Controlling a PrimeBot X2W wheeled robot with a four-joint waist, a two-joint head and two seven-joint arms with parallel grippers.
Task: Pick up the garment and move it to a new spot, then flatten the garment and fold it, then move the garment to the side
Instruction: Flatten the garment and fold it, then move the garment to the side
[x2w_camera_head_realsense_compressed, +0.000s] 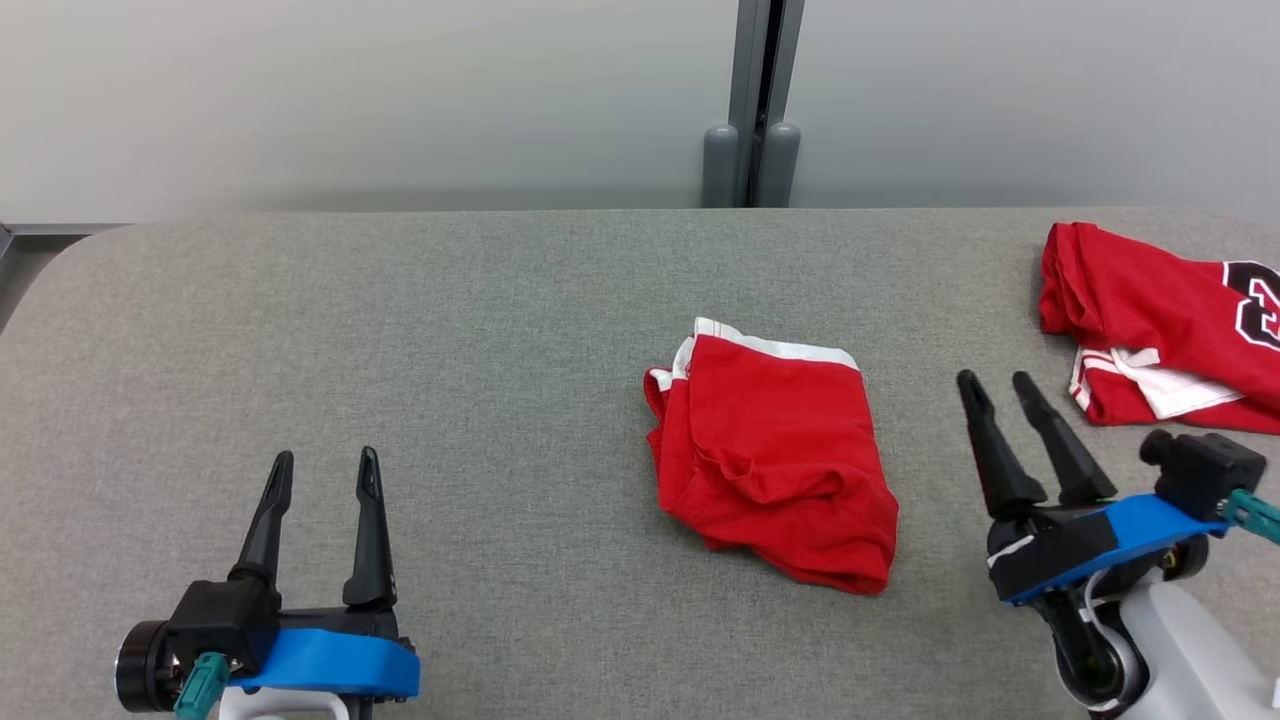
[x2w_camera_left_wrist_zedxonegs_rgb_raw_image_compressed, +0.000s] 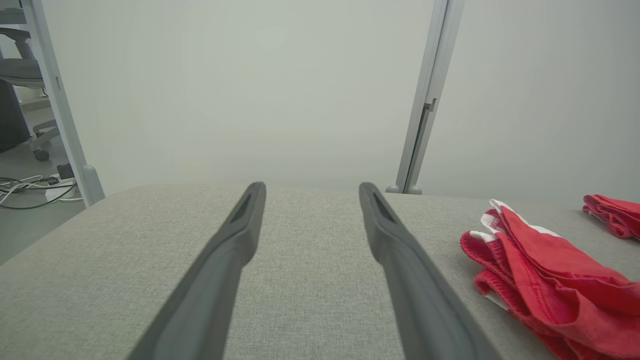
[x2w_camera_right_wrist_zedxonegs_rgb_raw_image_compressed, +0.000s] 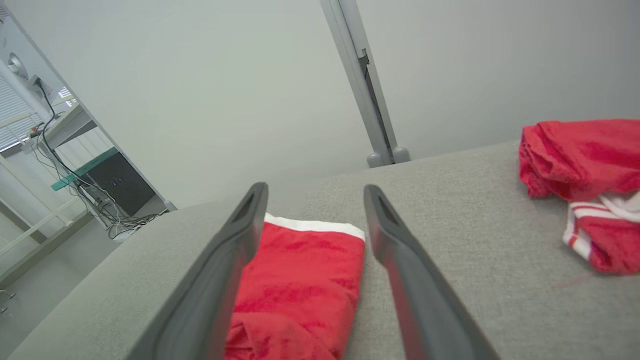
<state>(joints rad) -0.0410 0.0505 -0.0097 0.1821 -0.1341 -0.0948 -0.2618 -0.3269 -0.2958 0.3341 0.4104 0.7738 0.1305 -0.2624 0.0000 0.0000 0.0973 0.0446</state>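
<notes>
**Red garment lay folded mid-table, both pincers wide and empty**

A grey fabric-covered table (x2w_camera_head_realsense_compressed: 400, 330) stretched across the head view, its rounded far edge meeting pale wall panels (x2w_camera_head_realsense_compressed: 350, 90) joined by a grey upright post (x2w_camera_head_realsense_compressed: 752, 100). At the table's far right corner lay a red jersey (x2w_camera_head_realsense_compressed: 1150, 320), loosely bunched, with white trim and part of a black numeral showing; it ran past the picture's right edge. The folded red garment (x2w_camera_head_realsense_compressed: 775, 465) rested near the middle of the table, well apart from the jersey. It was a rough rectangle with a white band along its far edge, and its near end was rumpled and uneven.

The right gripper (x2w_camera_head_realsense_compressed: 993, 380) hovered just to the right of the garment, between it and the jersey. Its two dark fingers were spread wide and held nothing. Seen from that arm's wrist, the garment lay on the cloth beyond the open fingers, apart from them. The left gripper (x2w_camera_head_realsense_compressed: 327, 455) sat over bare table toward the near left, well away from the garment. Its fingers were likewise parted wide, with nothing between them.

Beyond the table's left end, the left wrist view took in an office chair (x2w_camera_left_wrist_zedxonegs_rgb_raw_image_compressed: 15, 75) and loose cables (x2w_camera_left_wrist_zedxonegs_rgb_raw_image_compressed: 30, 187) on the floor.
</notes>
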